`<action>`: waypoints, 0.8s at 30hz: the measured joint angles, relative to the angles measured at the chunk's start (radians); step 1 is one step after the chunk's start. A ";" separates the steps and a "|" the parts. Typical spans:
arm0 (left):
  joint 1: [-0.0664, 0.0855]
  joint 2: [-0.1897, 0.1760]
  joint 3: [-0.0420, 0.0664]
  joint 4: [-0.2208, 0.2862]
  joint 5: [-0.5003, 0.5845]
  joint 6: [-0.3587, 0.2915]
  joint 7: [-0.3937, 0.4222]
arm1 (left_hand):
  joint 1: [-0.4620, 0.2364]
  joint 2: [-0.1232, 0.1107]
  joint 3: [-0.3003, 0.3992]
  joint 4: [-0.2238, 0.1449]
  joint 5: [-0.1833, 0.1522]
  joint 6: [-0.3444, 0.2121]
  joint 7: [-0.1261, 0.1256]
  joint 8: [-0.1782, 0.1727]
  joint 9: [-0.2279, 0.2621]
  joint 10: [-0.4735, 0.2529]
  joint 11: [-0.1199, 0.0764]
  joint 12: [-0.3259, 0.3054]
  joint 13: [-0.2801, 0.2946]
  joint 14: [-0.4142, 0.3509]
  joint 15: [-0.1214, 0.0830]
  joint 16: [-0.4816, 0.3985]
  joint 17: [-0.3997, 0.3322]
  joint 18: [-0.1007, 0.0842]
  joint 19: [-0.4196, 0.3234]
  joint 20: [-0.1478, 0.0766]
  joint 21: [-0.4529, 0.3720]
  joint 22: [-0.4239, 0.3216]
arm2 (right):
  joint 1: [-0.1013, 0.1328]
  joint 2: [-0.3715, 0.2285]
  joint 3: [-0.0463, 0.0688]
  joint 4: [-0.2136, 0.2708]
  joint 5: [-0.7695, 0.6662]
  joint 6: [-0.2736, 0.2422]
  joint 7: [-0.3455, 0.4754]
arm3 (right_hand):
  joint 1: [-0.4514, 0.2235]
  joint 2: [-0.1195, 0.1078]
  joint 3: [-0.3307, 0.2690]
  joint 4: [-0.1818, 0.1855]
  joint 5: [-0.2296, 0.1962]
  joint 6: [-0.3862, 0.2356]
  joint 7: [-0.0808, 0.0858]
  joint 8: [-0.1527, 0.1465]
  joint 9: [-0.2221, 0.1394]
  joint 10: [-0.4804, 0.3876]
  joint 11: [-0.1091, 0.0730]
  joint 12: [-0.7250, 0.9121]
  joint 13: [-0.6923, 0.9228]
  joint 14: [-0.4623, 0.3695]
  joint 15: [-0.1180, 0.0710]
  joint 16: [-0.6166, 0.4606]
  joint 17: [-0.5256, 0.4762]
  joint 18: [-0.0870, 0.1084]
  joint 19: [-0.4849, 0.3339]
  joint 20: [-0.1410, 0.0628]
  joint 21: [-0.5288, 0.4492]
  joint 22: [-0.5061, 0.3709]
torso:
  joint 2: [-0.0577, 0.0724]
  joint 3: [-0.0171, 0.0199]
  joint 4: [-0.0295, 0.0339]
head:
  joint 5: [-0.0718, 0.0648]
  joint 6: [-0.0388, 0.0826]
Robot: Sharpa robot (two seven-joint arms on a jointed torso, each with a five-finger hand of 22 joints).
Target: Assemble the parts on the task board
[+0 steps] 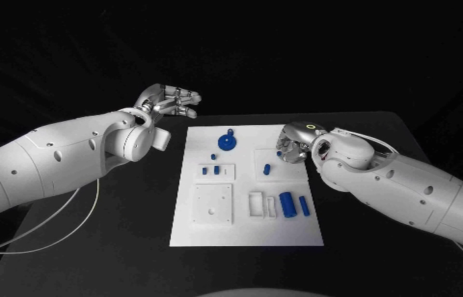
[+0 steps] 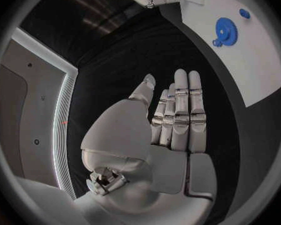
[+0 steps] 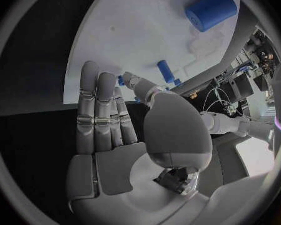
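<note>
The white task board (image 1: 247, 227) lies in the middle of the black table. A blue gear (image 1: 227, 142) sits near its far edge, with small blue pegs (image 1: 214, 156) close by and two pegs (image 1: 266, 169) in a raised block. A thick blue cylinder (image 1: 288, 204) and a thinner one (image 1: 303, 206) lie at the right. My left hand (image 1: 172, 102) hovers off the board's far left corner, fingers straight and holding nothing (image 2: 178, 110). My right hand (image 1: 293, 146) is over the board's far right edge, fingers straight and holding nothing (image 3: 109, 115).
A square white plate (image 1: 213, 203) with small holes and white slotted fixtures (image 1: 259, 203) lie on the board. The left wrist view shows the gear (image 2: 225, 31) on the board (image 2: 253, 65). The right wrist view shows the thick cylinder (image 3: 210, 11) and a peg (image 3: 166, 71).
</note>
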 measured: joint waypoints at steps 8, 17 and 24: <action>0.000 0.001 0.000 0.000 0.000 -0.004 -0.006 | 0.000 0.000 0.000 0.000 0.000 0.000 0.000 0.000 0.000 0.000 0.000 0.000 0.000 0.003 -0.003 0.000 0.001 0.000 0.003 0.003 0.000 -0.002 | 0.000 0.007 -0.004 -0.010 0.000 0.003 0.001 | 0.000 0.000 0.005 0.000 0.000 0.008 -0.002 0.000 0.000 0.007 0.000 0.000 0.001 -0.003 -0.003 0.014 0.003 -0.001 -0.004 -0.004 0.004 0.035 | 0.000 0.0006 0.0000 | -0.001 -0.002; 0.000 0.003 0.000 -0.001 0.000 -0.004 -0.009 | 0.000 0.000 0.001 0.001 0.000 0.000 0.000 0.000 0.000 0.000 0.000 0.000 0.000 0.003 -0.003 0.000 0.001 0.000 0.003 0.003 0.000 -0.004 | 0.002 0.022 -0.007 -0.018 0.000 0.000 0.002 | 0.004 0.004 0.008 0.003 -0.012 0.013 -0.006 0.000 0.001 0.011 -0.004 0.000 0.002 -0.003 -0.003 0.021 0.002 -0.001 -0.004 -0.004 -0.001 0.055 | 0.000 0.0009 0.0001 | 0.000 -0.002; 0.000 0.004 0.000 -0.004 0.000 -0.003 -0.015 | 0.000 0.000 0.000 0.005 0.000 0.000 0.000 0.000 0.000 -0.005 0.002 0.000 0.000 0.003 -0.004 0.000 0.001 0.000 0.003 0.003 0.000 -0.010 | 0.003 0.028 -0.009 -0.023 0.002 0.000 0.005 | 0.003 0.014 0.008 0.003 -0.012 0.019 -0.005 0.000 0.001 0.018 -0.007 0.000 0.003 -0.003 -0.003 0.025 0.000 -0.008 0.000 -0.008 -0.009 0.064 | 0.000 0.0010 0.0001 | 0.003 -0.003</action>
